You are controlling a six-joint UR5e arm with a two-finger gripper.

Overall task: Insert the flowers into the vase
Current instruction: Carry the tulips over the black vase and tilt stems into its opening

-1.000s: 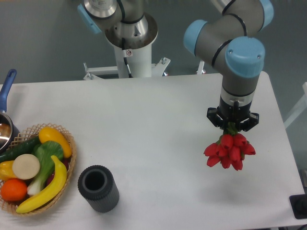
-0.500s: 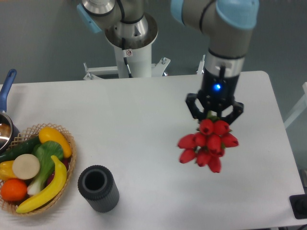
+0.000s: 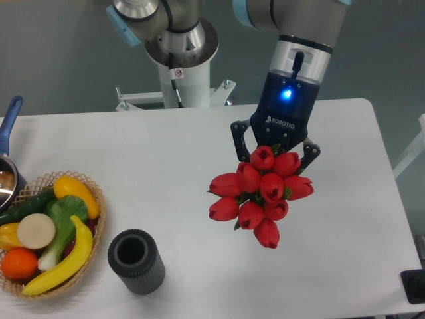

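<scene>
The flowers (image 3: 257, 191), a tight bunch of red tulip heads, hang in the air right of the table's middle. My gripper (image 3: 273, 154) is shut on their stems from above; the stems are mostly hidden behind the heads and fingers. The vase (image 3: 136, 260), a short dark ribbed cylinder with a round hole, stands upright near the front edge, well to the lower left of the bunch and apart from it.
A woven basket (image 3: 93, 219) of vegetables and a banana sits at the left, close beside the vase. A pot with a blue handle (image 3: 9, 123) is at the far left edge. A second arm's white base (image 3: 179, 73) stands behind the table.
The arm has carried the flowers leftward and higher, closer to the camera, so the bunch looks larger. The vase and basket have not moved.
</scene>
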